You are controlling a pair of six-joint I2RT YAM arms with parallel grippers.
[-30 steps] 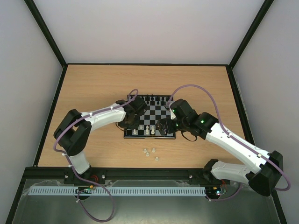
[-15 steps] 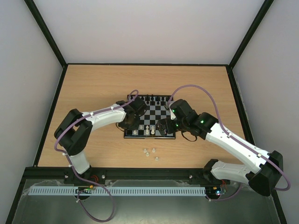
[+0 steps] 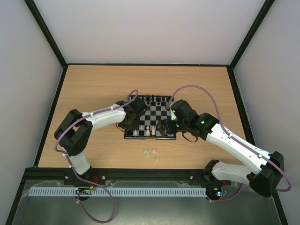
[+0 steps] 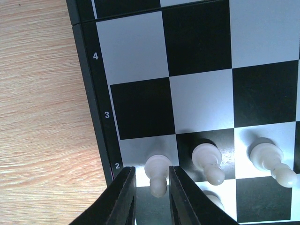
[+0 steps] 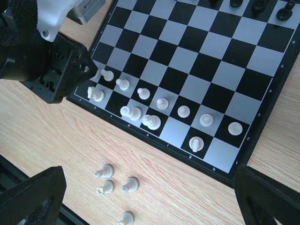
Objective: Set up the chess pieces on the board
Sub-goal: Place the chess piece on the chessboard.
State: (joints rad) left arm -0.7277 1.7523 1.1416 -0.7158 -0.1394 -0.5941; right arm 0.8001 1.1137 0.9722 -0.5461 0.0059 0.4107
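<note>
One white pawn [image 4: 157,171] stands upright, its long axis vertical, on the pale edge-file square of the board [image 3: 159,114] beside the printed 2. You will see your left gripper [image 4: 152,194] straddling it. The dark fingers [image 4: 124,197] are only narrowly apart. There is a sliver of daylight on one side of the pawn, and on the other side contact cannot be confirmed.

The board sits square to the table [image 3: 93,84], with its white side at the edge nearest the arm bases. Further white pawns [image 5: 162,103] stand upright in a line along that same second row. A few taller white pieces [image 5: 152,122] stand on the row behind them. Black pieces [image 5: 257,5] stand along the board's far edge.

Four loose white pieces [image 5: 130,183] sit on the table just off the board's near edge. All of them stand upright.

Your right gripper [image 5: 149,187] hangs above the board's near edge, spread wide and holding nothing.

All the pieces are small, and the white ones are glossy and cream-toned. The board has black and pale grey squares inside a thin black border with printed rank numbers.

The table is light wood grain, edged by a black rail [image 3: 50,110] and enclosed by plain pale walls [image 3: 150,28].
</note>
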